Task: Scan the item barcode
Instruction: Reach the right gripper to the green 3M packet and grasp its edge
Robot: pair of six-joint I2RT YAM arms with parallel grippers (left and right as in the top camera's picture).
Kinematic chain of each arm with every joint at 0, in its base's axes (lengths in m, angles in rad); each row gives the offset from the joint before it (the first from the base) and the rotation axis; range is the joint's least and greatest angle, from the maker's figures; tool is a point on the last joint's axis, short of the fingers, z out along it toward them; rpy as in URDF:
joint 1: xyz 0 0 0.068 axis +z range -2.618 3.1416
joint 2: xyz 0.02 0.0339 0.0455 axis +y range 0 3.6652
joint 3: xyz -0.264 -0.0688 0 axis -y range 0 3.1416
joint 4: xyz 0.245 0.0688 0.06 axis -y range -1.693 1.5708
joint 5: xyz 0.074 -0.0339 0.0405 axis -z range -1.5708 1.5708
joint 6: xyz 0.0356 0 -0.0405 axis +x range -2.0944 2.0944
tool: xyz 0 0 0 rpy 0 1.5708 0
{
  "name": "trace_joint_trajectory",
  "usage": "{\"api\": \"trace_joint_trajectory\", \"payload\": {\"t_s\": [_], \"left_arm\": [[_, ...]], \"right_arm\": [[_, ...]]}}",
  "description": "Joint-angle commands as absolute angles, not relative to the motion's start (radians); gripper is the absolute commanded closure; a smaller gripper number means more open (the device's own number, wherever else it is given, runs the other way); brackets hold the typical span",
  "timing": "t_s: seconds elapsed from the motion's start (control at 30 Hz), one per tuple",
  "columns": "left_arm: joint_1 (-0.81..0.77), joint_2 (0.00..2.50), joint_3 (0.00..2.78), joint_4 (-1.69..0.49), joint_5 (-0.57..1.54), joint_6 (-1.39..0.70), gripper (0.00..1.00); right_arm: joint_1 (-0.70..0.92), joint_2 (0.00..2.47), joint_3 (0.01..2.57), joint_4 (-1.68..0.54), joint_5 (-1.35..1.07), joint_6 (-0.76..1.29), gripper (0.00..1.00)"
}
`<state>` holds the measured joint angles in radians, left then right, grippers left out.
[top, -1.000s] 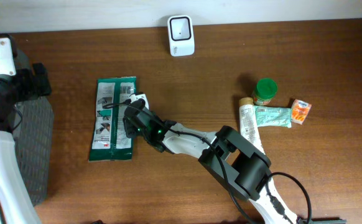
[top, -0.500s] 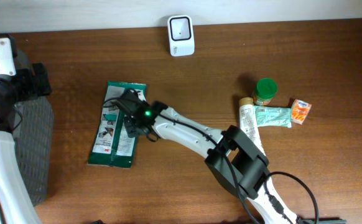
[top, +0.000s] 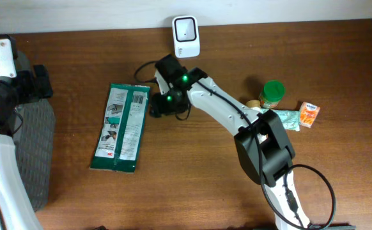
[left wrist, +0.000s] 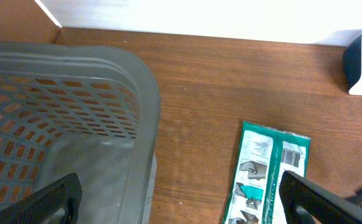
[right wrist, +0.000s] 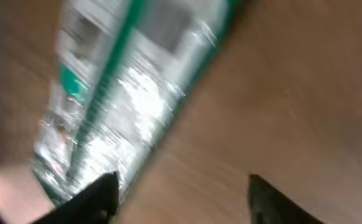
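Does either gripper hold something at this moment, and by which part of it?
Nothing is held. The right gripper stands open with nothing in it; the green packet lies flat on the table. The left gripper is open and empty.

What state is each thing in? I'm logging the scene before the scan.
green packet, lying flat, barcode up, unheld
scanner, standing at back edge
green-lidded jar, upright, closed
left gripper, open, empty
right gripper, open, empty

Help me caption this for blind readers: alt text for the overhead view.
A green packet lies flat on a wooden table; the right gripper is open beside it, holding nothing. A white scanner stands at the far edge.
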<state>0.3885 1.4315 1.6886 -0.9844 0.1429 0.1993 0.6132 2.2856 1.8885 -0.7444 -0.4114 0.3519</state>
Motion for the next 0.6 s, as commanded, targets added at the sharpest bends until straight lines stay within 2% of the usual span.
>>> {"api": "trace_joint_trajectory", "payload": {"t_s": [0.0, 0.13, 0.3, 0.57], "left_arm": [[0.394, 1.431, 1.691, -0.983, 0.150, 0.215, 0.01], [0.394, 1.431, 1.691, -0.983, 0.150, 0.215, 0.01], [0.394, 1.431, 1.691, -0.983, 0.150, 0.215, 0.01], [0.394, 1.431, 1.691, -0.983, 0.150, 0.215, 0.01]], "right_arm": [[0.672, 2.309, 1.901, -0.661, -0.393, 0.400, 0.30], [0.731, 2.360, 1.900, -0.571, -0.256, 0.379, 0.30], [0.825, 2.397, 1.900, -0.400, -0.257, 0.113, 0.30], [0.865, 2.432, 1.900, -0.228, -0.258, 0.109, 0.31]]}}
